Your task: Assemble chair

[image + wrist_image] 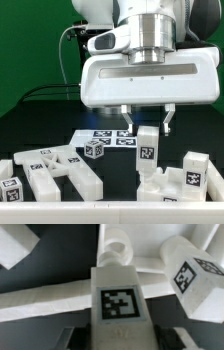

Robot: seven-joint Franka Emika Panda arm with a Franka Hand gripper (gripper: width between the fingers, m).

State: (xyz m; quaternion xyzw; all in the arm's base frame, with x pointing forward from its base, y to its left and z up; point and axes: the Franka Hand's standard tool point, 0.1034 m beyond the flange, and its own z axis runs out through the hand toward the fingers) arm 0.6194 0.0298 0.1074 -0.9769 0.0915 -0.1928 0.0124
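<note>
The chair is not yet one structure: its white tagged parts lie loose on the dark table (118, 172). One upright bar (147, 152) is held just above a lower white part (150, 188) toward the exterior view's right, its tag facing the camera. The gripper (146, 128) hangs directly over this bar, with one finger on each side of its top end. The jaws are closed on the bar.

Exterior view only: a small cube (94, 150) sits near the centre. A long bar (75, 176) and several blocks (30, 170) lie at the exterior view's left. A tagged block (193, 172) lies at the exterior view's right. The marker board (108, 136) lies flat behind the cube.

Wrist view only: the bar (120, 303) is seen along its length, tag uppermost, between the two fingers (70, 338). Both fingers touch it. A rounded white piece (115, 252) lies beyond its far end. A long white part (40, 296) crosses beneath the bar at an angle. A second tagged block (192, 276) lies close beside it.
</note>
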